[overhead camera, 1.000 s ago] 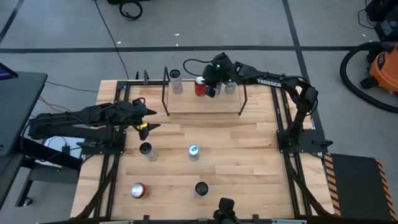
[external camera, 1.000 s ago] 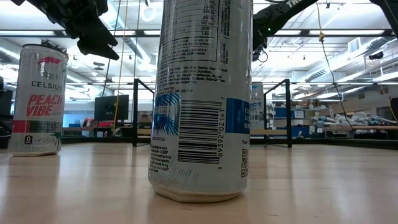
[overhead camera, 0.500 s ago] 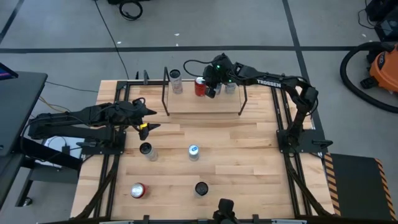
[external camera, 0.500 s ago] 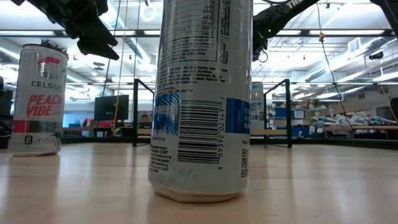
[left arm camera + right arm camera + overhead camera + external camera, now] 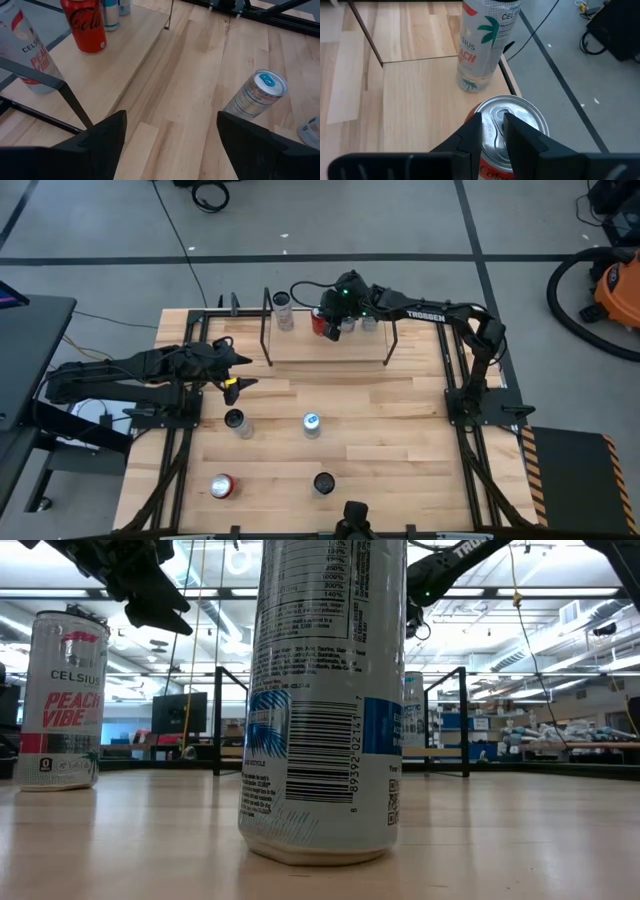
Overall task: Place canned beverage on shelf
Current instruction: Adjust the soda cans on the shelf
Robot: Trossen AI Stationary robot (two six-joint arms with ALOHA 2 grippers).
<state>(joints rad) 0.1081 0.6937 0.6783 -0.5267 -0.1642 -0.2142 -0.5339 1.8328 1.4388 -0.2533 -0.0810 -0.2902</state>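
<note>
The shelf (image 5: 330, 345) stands at the table's far middle, a light-wood board in a black rod frame. On it stand a white Celsius can (image 5: 283, 310), a red cola can (image 5: 318, 324) and a blue-and-silver can (image 5: 370, 321). My right gripper (image 5: 335, 323) hangs shut just over the red can's top (image 5: 520, 120), slanting down from the right. My left gripper (image 5: 238, 372) waits open over the table's left side, near the shelf's left post, with nothing between its fingers (image 5: 171, 117). My right gripper (image 5: 493, 122) has its shut fingertips over the red can's lid (image 5: 496, 131), near the tab, coming from above at a slant. I cannot tell whether they touch the lid. The can stands upright on the shelf board (image 5: 415, 95).
Several loose cans stand on the near half of the table: a dark-topped one (image 5: 235, 421), a blue-tabbed silver one (image 5: 311, 424), a silver-topped one (image 5: 221, 485) with a red side and a black-topped one (image 5: 324, 482). Black frame posts (image 5: 218, 720) rise at the shelf's corners. Bare wood lies between the shelf and the cans.
My right gripper has shifted a little toward the table's left and slightly down, so that it now covers more of the red can on the shelf. It has stayed shut. The cans have kept their places.
</note>
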